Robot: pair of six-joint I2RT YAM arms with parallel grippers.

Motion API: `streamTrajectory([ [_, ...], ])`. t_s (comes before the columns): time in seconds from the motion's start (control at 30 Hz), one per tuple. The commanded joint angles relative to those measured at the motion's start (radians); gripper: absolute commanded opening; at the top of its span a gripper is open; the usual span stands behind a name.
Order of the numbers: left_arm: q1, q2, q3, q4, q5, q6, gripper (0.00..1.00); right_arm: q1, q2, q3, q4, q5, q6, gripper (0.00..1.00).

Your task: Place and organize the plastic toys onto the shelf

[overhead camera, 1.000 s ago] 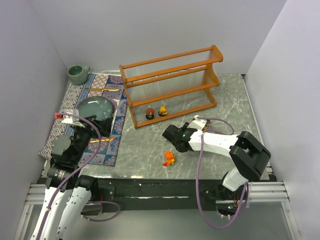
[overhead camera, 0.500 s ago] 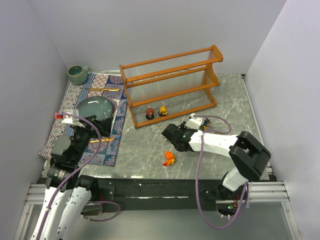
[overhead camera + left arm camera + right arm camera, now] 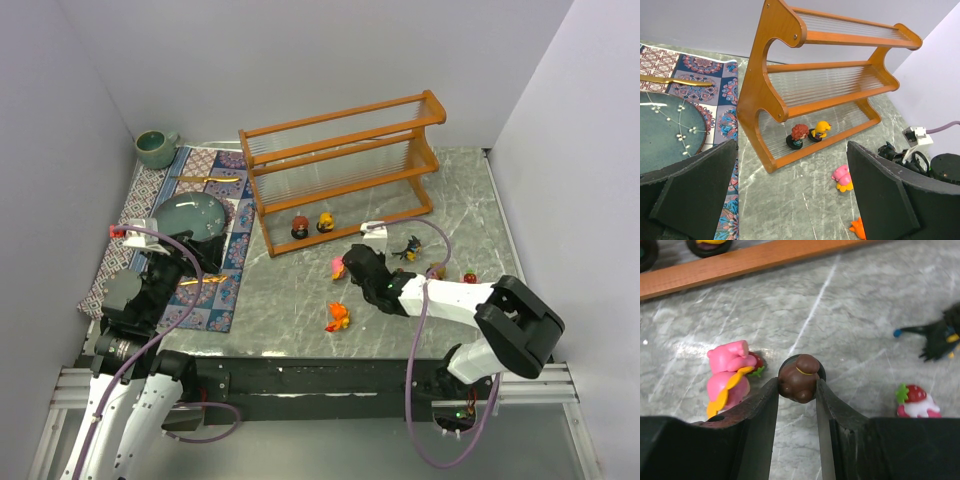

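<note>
My right gripper (image 3: 797, 386) is shut on a small brown toy (image 3: 799, 375) with a round dark base, low over the grey table. A pink and yellow toy (image 3: 729, 377) lies just left of its left finger. A black toy (image 3: 939, 337) and a strawberry toy (image 3: 914, 401) lie to the right. From the top, the right gripper (image 3: 354, 264) sits in front of the shelf (image 3: 340, 170), with an orange toy (image 3: 338, 317) nearer. Two toys (image 3: 799, 135) (image 3: 821, 130) stand on the shelf's bottom tier. My left gripper (image 3: 790, 200) hangs open and holds nothing.
A patterned cloth mat (image 3: 215, 290) lies at the left with a teal plate (image 3: 190, 217) and a gold utensil (image 3: 208, 179) on it. A green cup (image 3: 156, 148) stands in the far left corner. Walls close in the table on three sides.
The right gripper's jaws have closed on the brown toy and the wrist has swung, uncovering the pink toy beside it. The left arm has not moved.
</note>
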Motion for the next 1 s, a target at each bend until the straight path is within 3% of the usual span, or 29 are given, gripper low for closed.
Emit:
streamTrajectory([
  [0.0,-0.003,-0.009,0.007,0.02,0.015,0.012,0.97,-0.033,-0.021,-0.014,0.065,-0.089,-0.134,0.29],
  [0.37,-0.003,-0.01,0.007,0.022,0.017,0.014,0.97,-0.027,-0.083,0.0,0.014,-0.086,-0.068,0.73],
  [0.53,-0.003,-0.01,0.007,0.022,0.015,0.012,0.97,0.012,-0.11,0.023,-0.073,0.082,0.158,0.73],
  [0.67,-0.003,-0.009,0.007,0.02,0.015,0.012,0.97,0.02,-0.079,0.04,-0.133,0.13,0.311,0.69],
  [0.97,-0.003,-0.009,0.007,0.022,0.015,0.012,0.97,0.02,-0.022,0.048,-0.083,0.115,0.339,0.63],
])
